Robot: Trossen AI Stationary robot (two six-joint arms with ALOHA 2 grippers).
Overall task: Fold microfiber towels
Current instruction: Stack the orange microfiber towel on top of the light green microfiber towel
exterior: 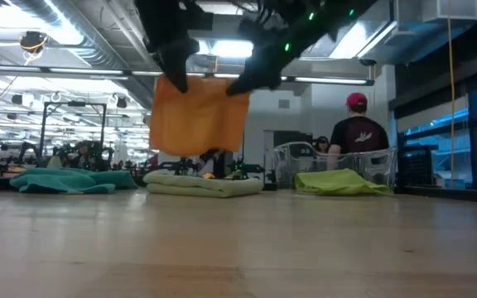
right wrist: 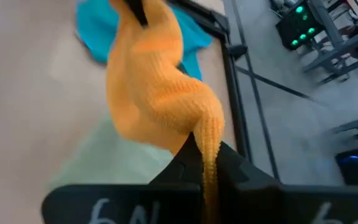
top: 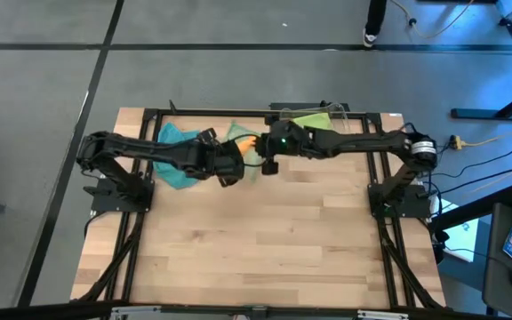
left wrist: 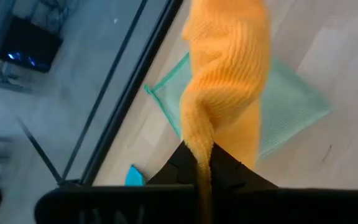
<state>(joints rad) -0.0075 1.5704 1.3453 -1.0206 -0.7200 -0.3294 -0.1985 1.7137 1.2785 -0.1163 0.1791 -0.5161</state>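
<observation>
An orange towel (exterior: 199, 116) hangs spread in the air above the far middle of the table, clear of it. My left gripper (exterior: 172, 81) is shut on its upper left corner and my right gripper (exterior: 245, 84) on its upper right corner. In the high view the grippers (top: 231, 169) (top: 269, 153) stand close together with the orange towel (top: 245, 140) between them. Below it a folded pale sage towel (exterior: 204, 185) lies flat on the table. A crumpled teal towel (top: 176, 156) lies at the far left, and a lime green towel (exterior: 342, 182) at the far right. My left gripper pinches a bunched corner of the orange towel (left wrist: 199, 155) between its two fingers, slanting down from the table's left. The cloth runs from the fingers toward the other gripper, lifted clear of the table. My right gripper pinches the opposite bunched corner (right wrist: 210, 152) between its two fingers, slanting down from the table's right. The towel hangs below both holds, its top edge nearly straight between them.
A clear plastic bin (exterior: 305, 161) stands at the far right behind the lime towel. Black frame rails (top: 238, 111) run along the far edge and both sides. Bare wood (top: 256, 240) fills the near half. A person (exterior: 358, 132) stands beyond the table.
</observation>
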